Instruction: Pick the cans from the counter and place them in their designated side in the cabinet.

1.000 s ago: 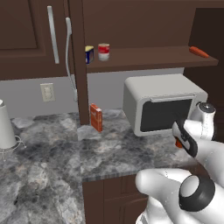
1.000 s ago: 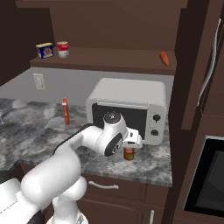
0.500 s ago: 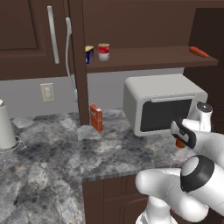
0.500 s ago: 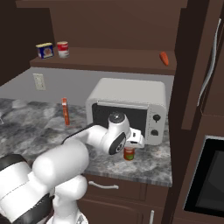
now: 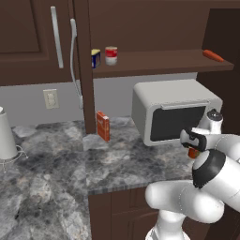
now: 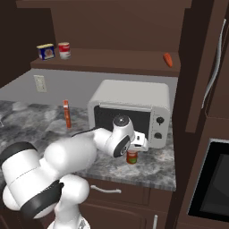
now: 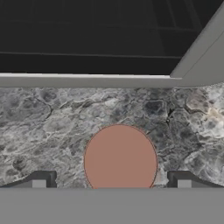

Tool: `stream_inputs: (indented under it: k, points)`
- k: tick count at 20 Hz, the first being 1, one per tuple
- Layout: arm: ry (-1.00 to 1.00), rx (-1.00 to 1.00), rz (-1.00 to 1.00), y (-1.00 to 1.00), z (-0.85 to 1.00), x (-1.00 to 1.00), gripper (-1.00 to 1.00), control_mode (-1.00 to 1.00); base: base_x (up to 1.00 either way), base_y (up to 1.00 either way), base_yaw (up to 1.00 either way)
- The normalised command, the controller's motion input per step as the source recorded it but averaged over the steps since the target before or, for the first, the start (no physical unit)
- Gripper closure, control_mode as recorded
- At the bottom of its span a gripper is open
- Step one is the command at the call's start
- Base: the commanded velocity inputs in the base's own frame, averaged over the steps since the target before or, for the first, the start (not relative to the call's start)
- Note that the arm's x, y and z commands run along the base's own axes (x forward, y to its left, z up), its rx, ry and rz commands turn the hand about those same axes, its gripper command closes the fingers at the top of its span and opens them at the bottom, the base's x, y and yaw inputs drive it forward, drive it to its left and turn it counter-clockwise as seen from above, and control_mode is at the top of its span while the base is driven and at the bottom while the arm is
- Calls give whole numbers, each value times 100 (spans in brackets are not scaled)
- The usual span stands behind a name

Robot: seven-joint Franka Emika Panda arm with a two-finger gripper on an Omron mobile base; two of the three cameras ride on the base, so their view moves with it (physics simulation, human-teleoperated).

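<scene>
While the gripper [image 7: 111, 181] hangs with jaws wide and empty, the smooth round orange-red can [image 7: 120, 157] stands between its fingertips on the grey marbled counter [image 7: 52, 127], before the boxy microwave [image 6: 129, 107].

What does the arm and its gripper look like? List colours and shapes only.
The arm is built of glossy white, rounded, bulbous segments joined by dark grey to black bands and round joint caps. The gripper has a white body and two small dark, blocky finger tips with lighter grey pads.
</scene>
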Motion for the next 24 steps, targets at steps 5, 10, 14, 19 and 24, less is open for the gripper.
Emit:
stream_inputs:
  k: [5,10,14,19,24]
  points:
    - [0,0,0,-6,-16,18,-100,-100,0,0,0]
    - [0,0,0,-9,-18,18,-100,-100,0,0,0]
    - [0,0,0,-10,-19,15,-100,-100,0,0,0]
    - [0,0,-1,-8,-17,7,100,-100,0,0,0]
    - [0,0,-1,-11,-7,2,100,-100,0,0,0]
